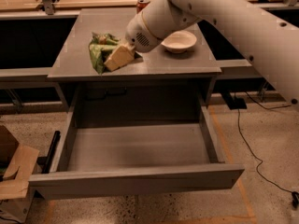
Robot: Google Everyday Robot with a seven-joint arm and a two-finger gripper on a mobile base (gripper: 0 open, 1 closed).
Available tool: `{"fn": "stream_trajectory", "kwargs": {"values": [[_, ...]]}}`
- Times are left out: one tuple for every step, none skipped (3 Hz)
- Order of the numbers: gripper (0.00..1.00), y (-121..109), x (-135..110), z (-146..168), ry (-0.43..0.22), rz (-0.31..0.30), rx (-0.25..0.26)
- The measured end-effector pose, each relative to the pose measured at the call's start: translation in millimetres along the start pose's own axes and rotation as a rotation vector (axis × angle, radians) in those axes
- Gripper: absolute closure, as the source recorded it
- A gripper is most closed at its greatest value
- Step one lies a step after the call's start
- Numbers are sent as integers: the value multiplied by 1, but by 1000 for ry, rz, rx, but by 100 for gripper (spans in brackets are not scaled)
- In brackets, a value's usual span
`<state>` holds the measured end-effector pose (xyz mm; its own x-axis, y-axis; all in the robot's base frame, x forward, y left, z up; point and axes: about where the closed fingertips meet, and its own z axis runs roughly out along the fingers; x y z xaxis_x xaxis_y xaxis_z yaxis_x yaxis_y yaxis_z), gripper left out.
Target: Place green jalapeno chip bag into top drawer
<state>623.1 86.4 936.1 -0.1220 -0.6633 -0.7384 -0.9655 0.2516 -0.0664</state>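
Located green jalapeno chip bag (99, 50) near front-left corner of desk top (159, 65), gripper (117, 58) against its right side, jaw state impossible to tell; judged light, soft, slippery foil, best pinched at a crimped edge, above open top drawer (140, 146).

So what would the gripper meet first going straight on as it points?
The green jalapeno chip bag: the gripper points straight at it and touches it, though whether it holds it clear of the desk top is unclear.
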Motion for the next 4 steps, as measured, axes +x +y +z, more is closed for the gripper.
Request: {"fn": "stream_trajectory", "kwargs": {"values": [[100, 47, 44, 11, 64, 67, -71], [100, 81, 101, 27, 110, 153, -119], [83, 95, 160, 43, 166, 223, -137], [59, 89, 211, 63, 182, 267, -128]]}}
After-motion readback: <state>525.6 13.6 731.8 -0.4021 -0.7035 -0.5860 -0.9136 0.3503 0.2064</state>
